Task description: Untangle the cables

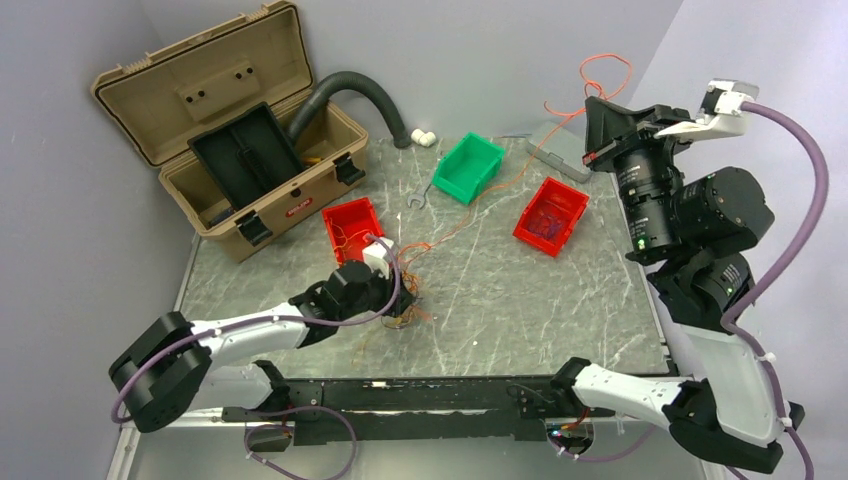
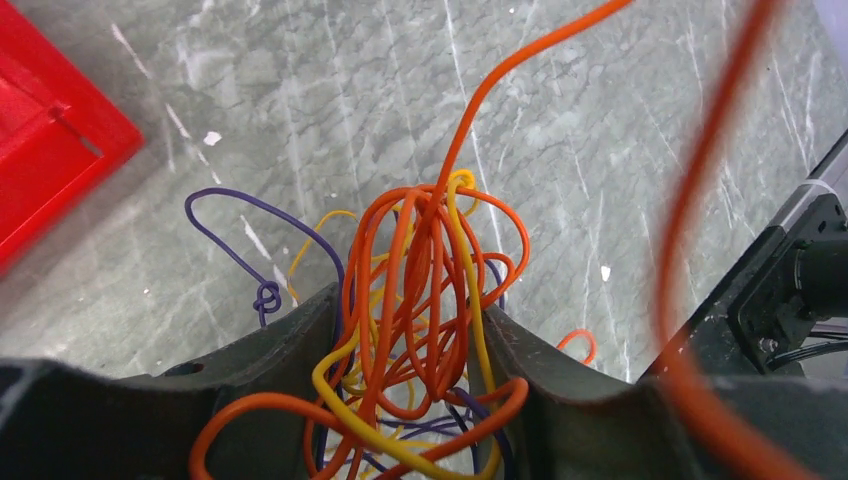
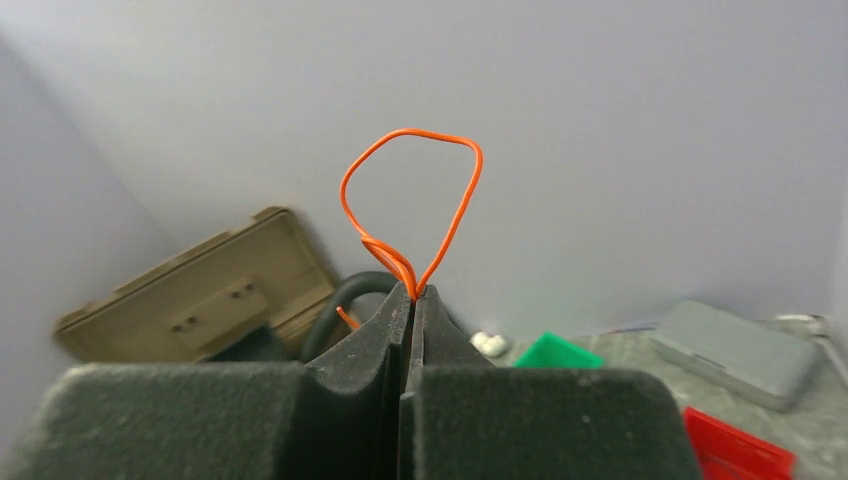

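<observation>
The cables (image 2: pixel 430 260) form a fist-sized tangle of orange, yellow and purple wires on the marble table, also seen as the tangle (image 1: pixel 405 312) from above. My left gripper (image 2: pixel 412 320) sits low over it, fingers part closed around the bundle, wires touching both pads. From above, the left gripper (image 1: pixel 403 298) covers most of the tangle. One orange wire (image 1: pixel 556 121) runs up from the tangle to my raised right gripper (image 1: pixel 593 108). In the right wrist view that gripper (image 3: pixel 413 292) is shut on the orange wire, whose loop (image 3: pixel 430 131) sticks out above the tips.
An open tan toolbox (image 1: pixel 230 140) with a dark hose (image 1: pixel 350 90) stands back left. A red bin (image 1: pixel 352 228) is beside the left gripper. A green bin (image 1: pixel 468 167), another red bin (image 1: pixel 550 215) and a grey case (image 1: pixel 560 155) lie further right. A metal wrench (image 1: pixel 415 203) lies between them.
</observation>
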